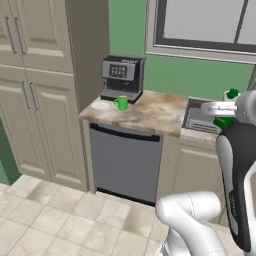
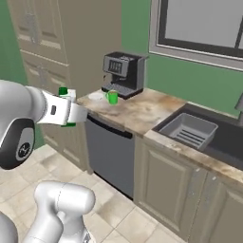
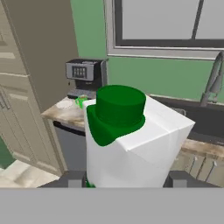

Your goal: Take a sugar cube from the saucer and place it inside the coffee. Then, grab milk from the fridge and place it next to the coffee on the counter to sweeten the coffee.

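My gripper [image 3: 127, 180] is shut on the milk [image 3: 131, 144], a white carton with a green cap that stands upright between the fingers and takes up the middle of the hand view. From the base the milk [image 1: 226, 107] [image 2: 67, 105] hangs in the air in front of the counter [image 1: 157, 114], well short of it. The coffee, a green mug [image 1: 121, 103] [image 2: 112, 97], stands on the counter before the coffee machine, with the white saucer [image 1: 100, 105] [image 2: 96, 96] just to its left. The sugar cube and the fridge are out of view.
A black and grey coffee machine [image 1: 121, 75] stands at the back left of the counter. A grey dishwasher front [image 1: 125, 162] sits under it. Tall beige cabinets [image 1: 35, 90] rise at the left. A dark sink [image 2: 190, 129] with a faucet [image 3: 213, 81] lies to the right.
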